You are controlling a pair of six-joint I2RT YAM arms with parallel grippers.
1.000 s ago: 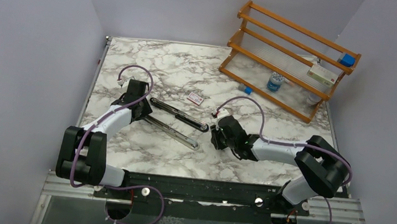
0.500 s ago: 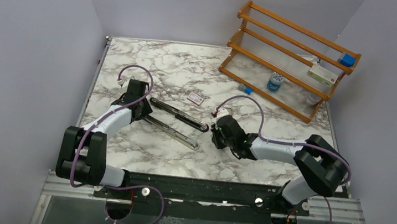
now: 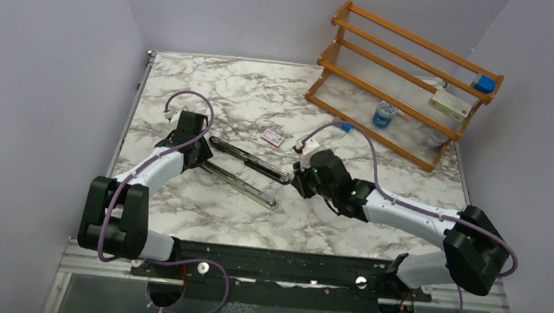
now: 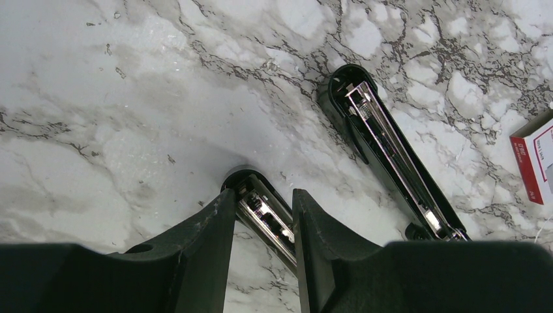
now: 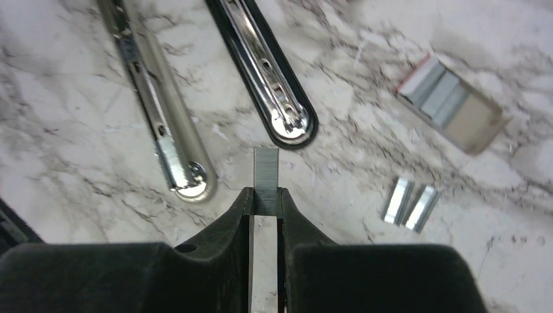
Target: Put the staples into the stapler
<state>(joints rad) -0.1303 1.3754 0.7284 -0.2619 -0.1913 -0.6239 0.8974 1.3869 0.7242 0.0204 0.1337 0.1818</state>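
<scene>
my left hand is closed part way, with a finger on each side of the silver stapler, close to one end of it. the stapler lies open and flat near the middle of the table, a bit toward the left edge. a black stapler lies beside it, nearly parallel.

my right hand is pinched narrow on one staple strip. the strip sticks out past my fingertips, close to the round tip of the black stapler.

the staple box lies on the table toward the far edge, with grey strips showing inside. two loose strips lie near it.
</scene>
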